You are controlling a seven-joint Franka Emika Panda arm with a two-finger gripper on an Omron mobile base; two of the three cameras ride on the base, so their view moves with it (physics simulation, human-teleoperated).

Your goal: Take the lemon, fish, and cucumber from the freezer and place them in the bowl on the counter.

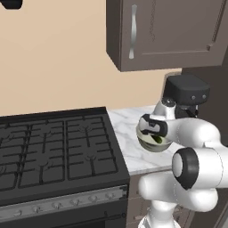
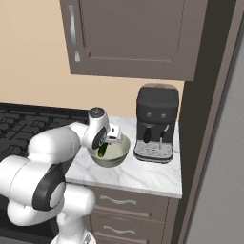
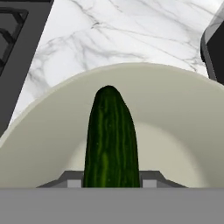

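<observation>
1. Over the bowl [image 3: 183, 131] on the counter [image 2: 143, 176], the gripper [image 3: 112, 183] is clamped narrowly on the cucumber [image 3: 111, 135].
2. Dark green skin with paler lengthwise stripes covers the cucumber, which ends in a rounded tip.
3. Its long axis runs along the gripper's line, with the tip pointing away from the hand and down into the bowl.
4. Round and pale olive-beige, the bowl has a smooth, glossy inside.
5. White marble with grey veins forms the counter; a black coffee machine [image 2: 156, 125] stands just beside the bowl, and a black gas stove [image 1: 53, 151] with grid grates adjoins the counter.
</observation>
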